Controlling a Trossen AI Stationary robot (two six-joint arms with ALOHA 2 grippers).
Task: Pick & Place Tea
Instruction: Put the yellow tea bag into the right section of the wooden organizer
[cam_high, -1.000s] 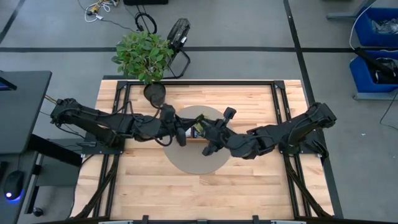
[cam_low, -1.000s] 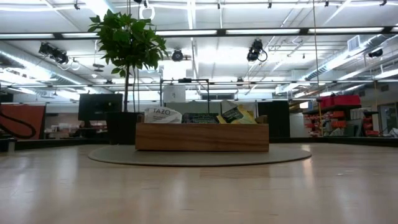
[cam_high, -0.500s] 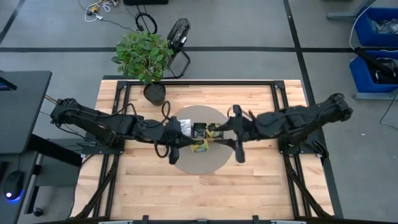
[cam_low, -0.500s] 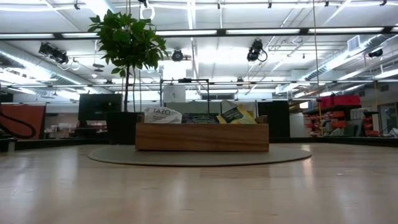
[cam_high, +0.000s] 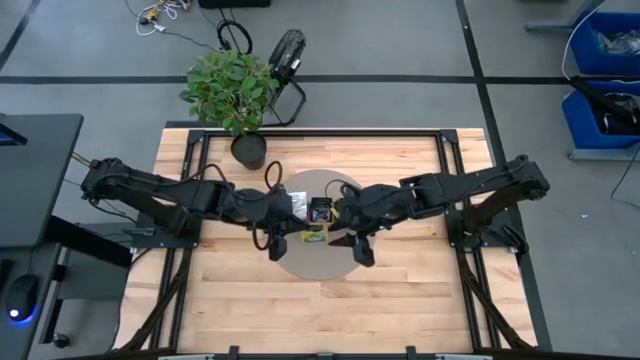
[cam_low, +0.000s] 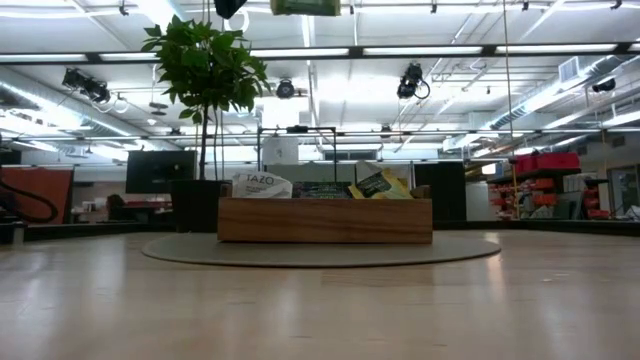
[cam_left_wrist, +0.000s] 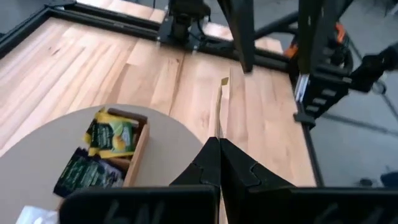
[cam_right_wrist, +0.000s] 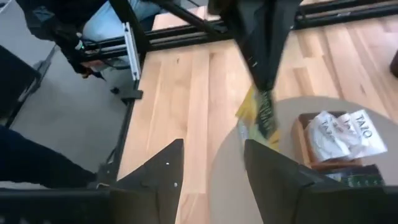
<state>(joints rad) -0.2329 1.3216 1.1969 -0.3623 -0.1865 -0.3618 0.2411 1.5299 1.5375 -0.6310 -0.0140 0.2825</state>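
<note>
- The left gripper (cam_left_wrist: 219, 152) hangs high over the round grey mat (cam_low: 460, 250) in the middle of the desk. Its fingers are pressed together on one edge of a flat, square yellow-green tea packet (cam_right_wrist: 258, 118).
- A grip on the edge alone leaves most of the packet free. That would suit slipping it down among others.
- The packet is in the air, touching nothing but the fingers. It sits just off the long brown wooden tray (cam_low: 325, 220), on the side away from the potted green plant (cam_high: 232, 88).
- In the left wrist view it shows edge-on as a thin line running straight out from the fingertips. Its free end points towards the desk's right edge.
- It is square, so it has no real long axis. I cannot tell how far its faces are tilted.
- The tray lies lengthwise between the desk's left and right edges. It already holds white, dark and yellow-green tea packets (cam_left_wrist: 115, 134), standing or leaning in its compartments.
- The right gripper (cam_right_wrist: 212, 144) waits over the mat's right part, near the packet, with its fingers spread and nothing between them. It seems poised to receive or steady the packet.
</note>
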